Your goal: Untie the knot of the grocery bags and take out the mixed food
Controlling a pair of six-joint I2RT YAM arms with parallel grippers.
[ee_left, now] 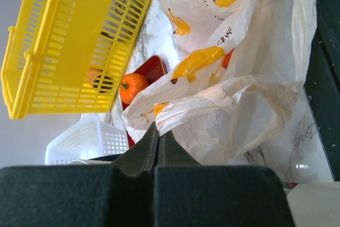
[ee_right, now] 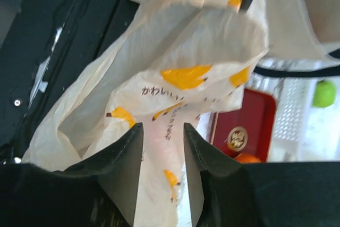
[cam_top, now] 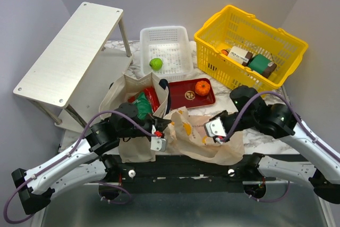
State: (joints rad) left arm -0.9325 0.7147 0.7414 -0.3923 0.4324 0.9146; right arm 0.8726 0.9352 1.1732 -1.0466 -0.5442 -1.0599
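Top external shows the plastic bag (cam_top: pixel 204 136) slumped on the tabletop (cam_top: pixel 260 143), seemingly unknotted; left gripper (ee_left: pixel 158 129) has its jaws pinching a fold; right gripper (ee_right: pixel 162 129) has its jaws spread astride it; I count orange (cam_top: pixel 202 87) and green apple (cam_top: pixel 155 64) out; the tote (cam_top: pixel 125 86) looks loaded.

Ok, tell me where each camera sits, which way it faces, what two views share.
Top external: above and behind, looking down at the table; left arm, right arm show.
Left wrist: looks past its fingers, shut on the plastic bag, towards the yellow basket.
Right wrist: looks between its open fingers at the bag, towards the red tray.
Wrist views share the bag and tray.
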